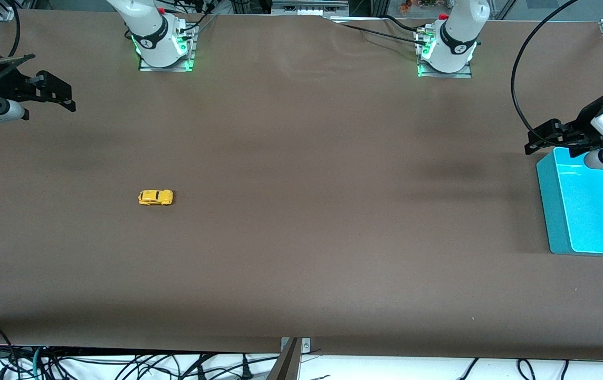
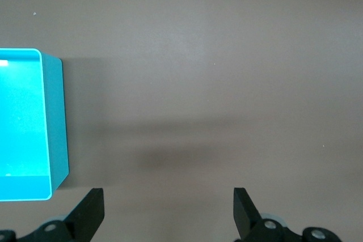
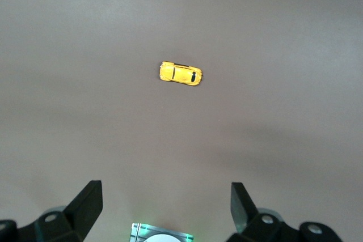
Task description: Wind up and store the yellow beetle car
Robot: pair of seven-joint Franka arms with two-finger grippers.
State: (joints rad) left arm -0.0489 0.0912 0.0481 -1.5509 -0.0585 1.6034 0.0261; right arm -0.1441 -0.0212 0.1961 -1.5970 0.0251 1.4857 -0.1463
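The yellow beetle car [image 1: 155,197] rests on its wheels on the brown table, toward the right arm's end; it also shows in the right wrist view [image 3: 180,74]. My right gripper [image 1: 53,92] is open and empty, high over the table's edge at the right arm's end, well away from the car; in its own view [image 3: 166,202] the jaws stand wide apart. My left gripper [image 1: 546,138] is open and empty, in the air beside the teal bin [image 1: 554,211]; its jaws are wide apart in its own view [image 2: 169,208].
The teal bin [image 2: 57,123] is an open, empty box at the left arm's end of the table. Both arm bases [image 1: 164,47] stand along the table's edge farthest from the front camera. Cables hang off the nearest edge.
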